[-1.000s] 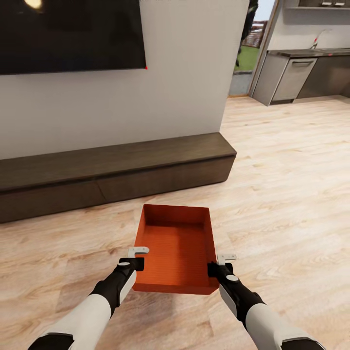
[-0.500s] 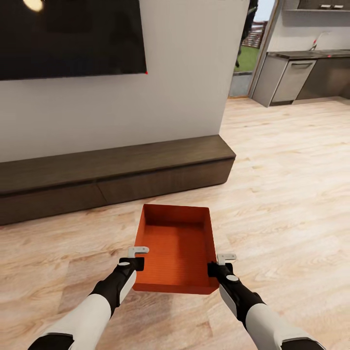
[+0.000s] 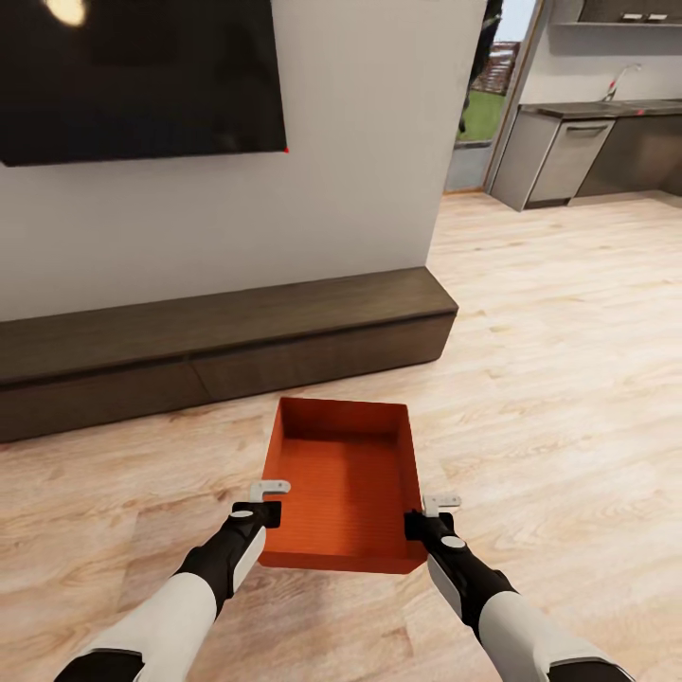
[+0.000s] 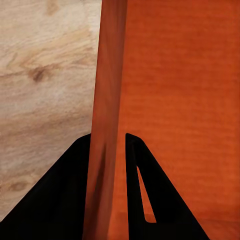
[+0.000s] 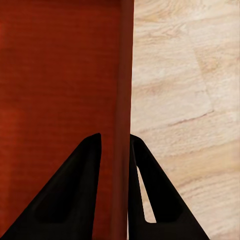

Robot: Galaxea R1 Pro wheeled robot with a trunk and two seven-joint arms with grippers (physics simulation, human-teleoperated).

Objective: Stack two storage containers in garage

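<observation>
An orange-red storage container (image 3: pixel 343 483), open-topped and empty, hangs above the light wood plank floor (image 3: pixel 559 379) of the living room, held between both arms. My left gripper (image 3: pixel 266 514) is shut on its left wall near the front corner; in the left wrist view the black fingers (image 4: pixel 75 200) pinch that wall (image 4: pixel 107 100). At the opposite side my right gripper (image 3: pixel 418 524) is shut on the right wall, and the right wrist view has the fingers (image 5: pixel 80 195) clamped around the thin wall (image 5: pixel 124 90).
A long dark low bench (image 3: pixel 218 341) runs along the white wall (image 3: pixel 360 142) ahead, under a black TV (image 3: pixel 133 76). At the right, the plank floor leads to a kitchen with grey cabinets (image 3: pixel 568 152) and a doorway (image 3: pixel 478 95) to the outside.
The whole view has shifted slightly: the bench, wall and TV sit a little lower in the picture. The container and both grippers keep their places relative to me.
</observation>
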